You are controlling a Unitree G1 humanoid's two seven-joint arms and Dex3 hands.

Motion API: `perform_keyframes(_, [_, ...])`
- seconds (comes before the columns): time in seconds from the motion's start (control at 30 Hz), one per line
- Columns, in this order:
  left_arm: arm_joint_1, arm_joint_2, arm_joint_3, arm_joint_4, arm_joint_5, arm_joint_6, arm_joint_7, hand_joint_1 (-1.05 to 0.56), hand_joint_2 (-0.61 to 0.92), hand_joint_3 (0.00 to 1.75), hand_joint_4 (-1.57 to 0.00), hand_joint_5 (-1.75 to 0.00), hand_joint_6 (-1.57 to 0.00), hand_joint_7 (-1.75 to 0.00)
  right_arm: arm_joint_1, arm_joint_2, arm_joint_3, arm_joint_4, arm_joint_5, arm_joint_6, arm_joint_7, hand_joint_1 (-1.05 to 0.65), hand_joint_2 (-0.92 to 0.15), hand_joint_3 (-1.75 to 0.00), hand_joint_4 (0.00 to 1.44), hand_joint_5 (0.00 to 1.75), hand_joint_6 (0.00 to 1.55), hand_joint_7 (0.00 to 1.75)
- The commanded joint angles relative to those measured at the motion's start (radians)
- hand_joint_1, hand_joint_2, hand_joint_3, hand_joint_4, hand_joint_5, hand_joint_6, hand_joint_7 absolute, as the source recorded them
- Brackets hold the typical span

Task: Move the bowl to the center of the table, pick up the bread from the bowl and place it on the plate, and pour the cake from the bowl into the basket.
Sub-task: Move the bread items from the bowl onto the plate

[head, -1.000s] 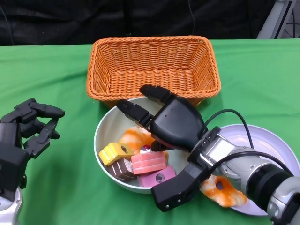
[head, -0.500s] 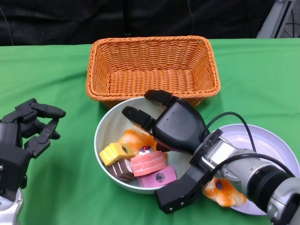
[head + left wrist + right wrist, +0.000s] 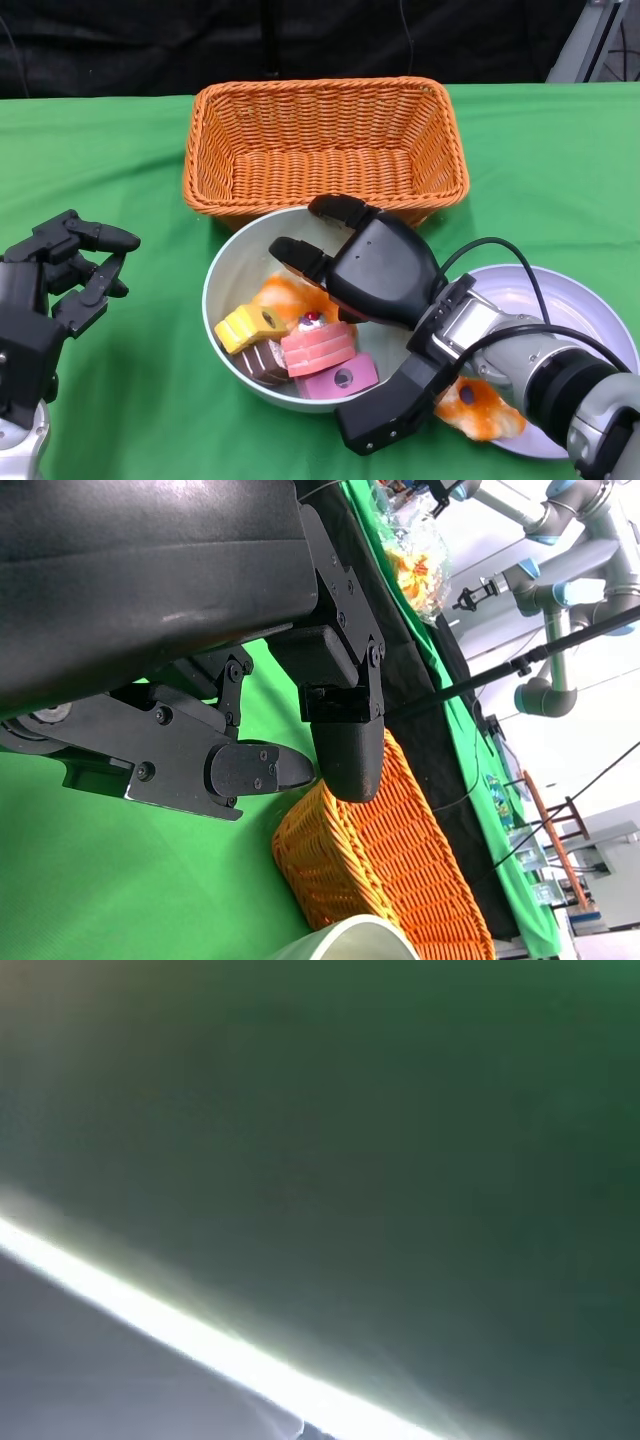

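Tabletop (image 3: 120, 150): green cloth.
Basket (image 3: 325, 145): orange wicker, behind bowl.
Bowl (image 3: 225, 275): central, held cakes (image 3: 318, 345) and one bread (image 3: 288, 297).
Plate (image 3: 565, 295): one bread piece (image 3: 478, 408) on it.
Right hand (image 3: 375, 270): fingers spread over bowl, holding nothing.
Left hand (image 3: 60, 270): mostly closed, idle.
Step judged: second bread pickup; next, close on it.

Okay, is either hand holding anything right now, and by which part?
Nothing is held. The right hand hovers open over the white bowl; the left hand is empty.
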Motion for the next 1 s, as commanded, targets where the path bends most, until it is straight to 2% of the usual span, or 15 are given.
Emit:
perform_keyframes(0.03, [-0.005,0.010,0.009,0.006,-0.007,-0.013,0.008,-0.10,0.92,0.37,-0.82,-1.36,-0.85,-0.96,-0.004,0.007,0.016,0.030,-0.005,-0.005,-0.017,-0.49,-0.77,-0.01,0.76,0.12,0.70,0.05])
perform_keyframes(0.2, [-0.006,0.008,0.010,0.008,-0.008,-0.016,0.009,-0.10,0.92,0.37,-0.83,-1.36,-0.86,-0.96,-0.008,0.008,0.016,0.037,0.010,-0.030,-0.002,-0.46,-0.80,-0.01,0.83,0.16,0.86,0.06])
perform_keyframes(0.27, [-0.006,0.009,0.010,0.010,-0.009,-0.019,0.007,-0.10,0.92,0.36,-0.82,-1.36,-0.85,-0.96,-0.007,0.003,0.003,0.025,0.032,-0.057,0.028,-0.46,-0.83,-0.01,0.94,0.25,0.99,0.06])
perform_keyframes(0.37, [-0.005,0.011,0.009,0.011,-0.004,-0.019,0.011,-0.10,0.92,0.36,-0.82,-1.37,-0.85,-0.97,-0.006,-0.004,-0.003,0.009,0.044,-0.073,0.059,-0.45,-0.84,0.00,0.86,0.58,1.09,0.01])
perform_keyframes(0.43, [-0.003,0.014,0.007,0.009,0.004,-0.018,0.019,-0.10,0.92,0.37,-0.82,-1.37,-0.85,-0.97,-0.003,-0.009,0.000,0.000,0.042,-0.076,0.055,-0.46,-0.83,0.00,0.86,0.67,1.12,0.01])
perform_keyframes(0.5, [-0.002,0.014,0.007,0.007,0.005,-0.015,0.020,-0.10,0.92,0.38,-0.81,-1.38,-0.84,-0.98,-0.001,-0.013,0.001,-0.006,0.044,-0.085,0.057,-0.46,-0.82,0.00,0.89,0.67,1.14,0.01])
perform_keyframes(0.57, [-0.003,0.014,0.008,0.007,0.004,-0.013,0.020,-0.10,0.92,0.38,-0.81,-1.38,-0.84,-0.99,-0.001,-0.015,0.000,-0.008,0.047,-0.097,0.066,-0.45,-0.81,0.00,0.98,0.52,1.15,0.01])
perform_keyframes(0.67, [-0.004,0.013,0.008,0.006,0.002,-0.008,0.018,-0.10,0.92,0.39,-0.81,-1.39,-0.84,-0.99,0.000,-0.019,0.000,-0.012,0.046,-0.110,0.079,-0.43,-0.81,0.00,1.05,0.42,1.16,0.01])
perform_keyframes(1.0, [-0.007,0.012,0.011,0.017,-0.007,-0.014,0.008,-0.09,0.92,0.39,-0.82,-1.38,-0.83,-1.01,0.003,-0.017,-0.005,-0.007,0.044,-0.113,0.058,-0.43,-0.80,0.00,1.07,0.35,1.15,0.00])
